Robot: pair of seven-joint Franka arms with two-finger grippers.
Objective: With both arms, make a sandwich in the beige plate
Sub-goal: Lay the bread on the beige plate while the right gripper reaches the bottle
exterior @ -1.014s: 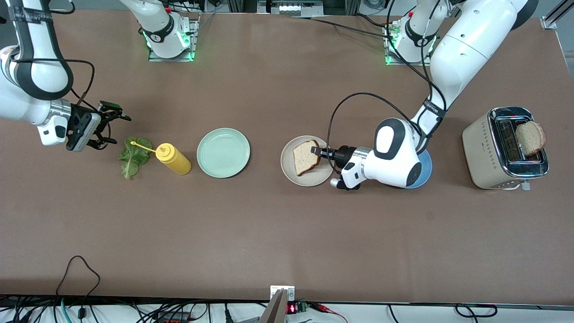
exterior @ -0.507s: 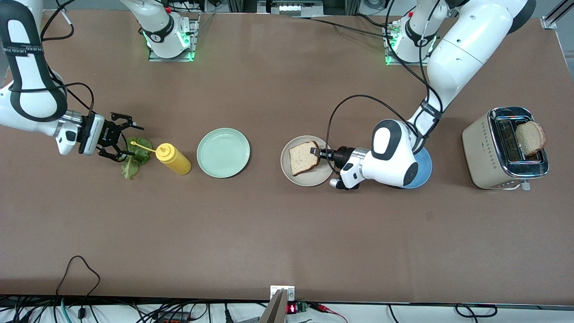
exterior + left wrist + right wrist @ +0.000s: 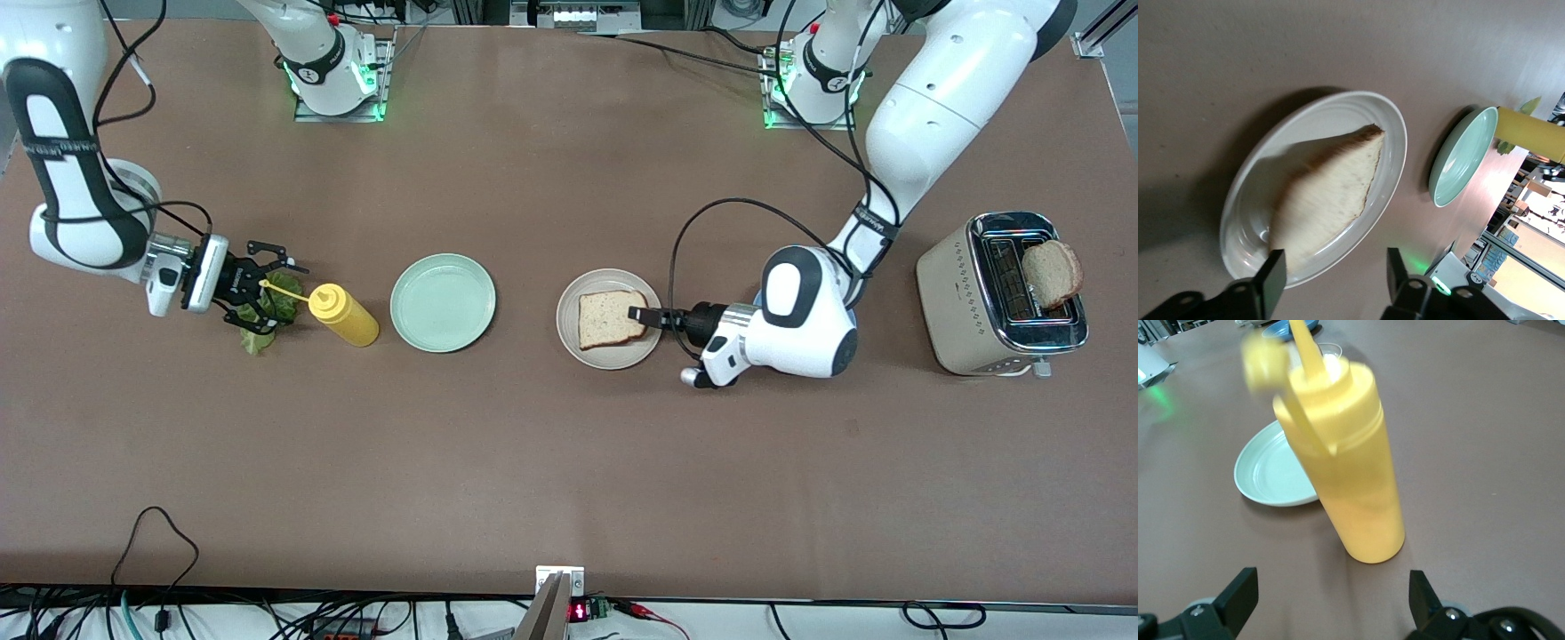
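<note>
One bread slice (image 3: 610,318) is still tilted, dropping onto the beige plate (image 3: 569,331). My left gripper (image 3: 638,315) hovers low at the plate's rim on the toaster side, open, with nothing between its fingers. In the left wrist view the slice (image 3: 1331,193) is tilted over the plate (image 3: 1395,133) just ahead of the open gripper (image 3: 1336,277). A second slice (image 3: 1052,273) sticks up out of the toaster (image 3: 969,302). The green lettuce leaf (image 3: 255,339) lies beside the yellow bottle (image 3: 347,317). My right gripper (image 3: 271,296) is low over the leaf, open. The right wrist view shows the gripper (image 3: 1331,593) facing the bottle (image 3: 1351,473); the leaf is hidden there.
A mint-green plate (image 3: 443,302) sits between the bottle and the beige plate. It also shows in the wrist views as the mint-green plate (image 3: 1465,160) and the mint-green plate (image 3: 1271,473). The left arm's wrist covers a blue plate beside the toaster.
The left gripper opened and just now let the slice go over the beige plate. The right gripper came down over the lettuce toward the bottle.
</note>
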